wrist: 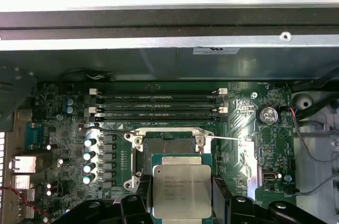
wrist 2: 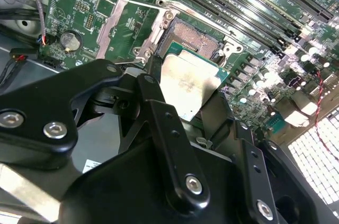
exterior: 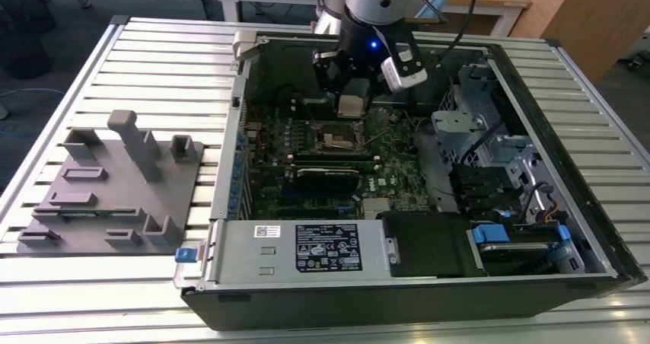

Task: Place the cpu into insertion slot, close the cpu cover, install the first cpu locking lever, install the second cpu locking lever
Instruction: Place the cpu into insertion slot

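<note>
The cpu (wrist: 183, 189) is a flat silver square, and my gripper (wrist: 183, 195) is shut on it, a black finger (wrist: 142, 198) on each side. It hangs just above and slightly off the insertion slot (wrist: 169, 144), a dark square socket with a silver rim on the green board. In the second wrist view the cpu (wrist 2: 188, 83) overlaps one edge of the insertion slot (wrist 2: 196, 38). The cpu cover (wrist 2: 108, 25) is swung open and lies flat beside the socket. A thin wire lever (wrist: 228, 138) stands free. In the exterior view the gripper (exterior: 351, 108) hovers over the insertion slot (exterior: 340, 136).
The open computer case (exterior: 568, 169) lies on a slatted metal table. Long black memory slots (wrist: 159, 97) run beside the socket. A grey power supply (exterior: 304, 249) sits at the case's near end, and drive bays and cables (exterior: 498, 184) to the exterior view's right. A grey fixture block (exterior: 112, 184) lies outside the case.
</note>
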Motion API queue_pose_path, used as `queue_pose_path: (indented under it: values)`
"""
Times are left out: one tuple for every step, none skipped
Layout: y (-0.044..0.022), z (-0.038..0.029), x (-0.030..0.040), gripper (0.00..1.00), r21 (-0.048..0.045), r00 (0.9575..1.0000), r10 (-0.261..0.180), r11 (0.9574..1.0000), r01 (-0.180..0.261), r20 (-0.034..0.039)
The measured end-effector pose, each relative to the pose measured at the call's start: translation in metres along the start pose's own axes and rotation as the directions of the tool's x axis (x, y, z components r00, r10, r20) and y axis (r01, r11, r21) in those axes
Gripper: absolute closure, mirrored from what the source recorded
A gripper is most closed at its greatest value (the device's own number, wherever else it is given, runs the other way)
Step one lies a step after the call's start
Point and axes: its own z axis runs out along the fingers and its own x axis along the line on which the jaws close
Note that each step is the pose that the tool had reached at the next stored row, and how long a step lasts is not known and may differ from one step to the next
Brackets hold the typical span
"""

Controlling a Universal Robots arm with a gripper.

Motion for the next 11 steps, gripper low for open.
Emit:
queue_pose_path:
  values:
    - [-0.0001,0.0009,0.0000,0.46,0.0000,1.0000,0.000,1.0000,0.000,0.0000]
    - [-0.0002,0.0021,0.0000,0.46,0.0000,1.0000,0.000,1.0000,0.000,0.0000]
    - [-0.0003,0.0033,0.0000,0.46,-0.0001,1.0000,0.000,1.0000,0.000,0.0003]
    - [-0.0004,0.0044,0.0000,0.46,0.0000,1.0000,0.000,1.0000,0.000,0.0004]
    - [-0.0005,0.0055,0.0001,0.46,-0.0001,1.0000,0.000,1.0000,0.000,0.0005]
    - [-0.0006,0.0065,0.0003,0.46,-0.0001,1.0000,0.000,1.0000,0.000,0.0006]
    - [-0.0007,0.0075,0.0006,0.46,-0.0001,1.0000,0.000,1.0000,0.000,0.0008]
    - [-0.0008,0.0085,0.0010,0.46,0.0000,1.0000,0.000,1.0000,0.000,0.0009]
    - [-0.0009,0.0095,0.0015,0.46,-0.0001,1.0000,0.000,1.0000,0.000,0.0013]
    - [-0.0010,0.0105,0.0020,0.46,-0.0001,1.0000,0.000,1.0000,0.000,0.0015]
    - [-0.0011,0.0116,0.0024,0.46,-0.0001,1.0000,0.000,1.0000,0.000,0.0018]
